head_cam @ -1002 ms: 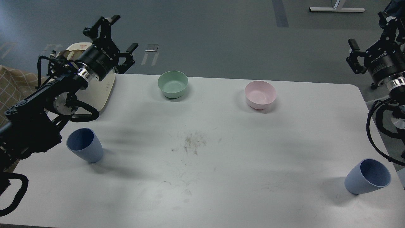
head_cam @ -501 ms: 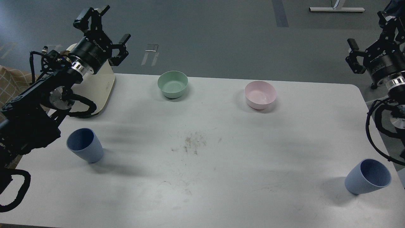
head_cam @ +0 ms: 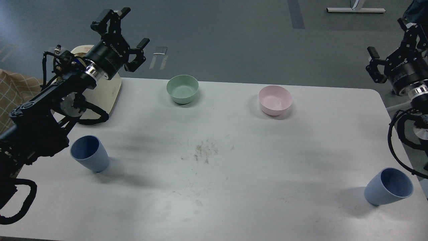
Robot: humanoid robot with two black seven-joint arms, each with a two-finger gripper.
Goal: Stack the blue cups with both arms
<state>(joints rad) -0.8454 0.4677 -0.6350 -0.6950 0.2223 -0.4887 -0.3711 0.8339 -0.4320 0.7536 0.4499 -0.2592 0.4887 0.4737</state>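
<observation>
Head view, cups: two matte dusty-blue tapered tumblers, left cup (head_cam: 89, 153) lower left, right cup (head_cam: 388, 186) lower right, both upright, untouched.
Left gripper (head_cam: 124, 33): upper left, fingers spread, empty.
Right gripper (head_cam: 388, 55): upper right, spread, empty.
Advice: descend each over its cup's rim squarely.

Even, cool overhead light falls on my white table (head_cam: 234, 187) — bright, without harsh glare. Soft, blurred shadows stretch beside each blue cup (head_cam: 89, 153) and beneath the bowls. The picture is sharp throughout — slightly dimmer toward the corners.
</observation>
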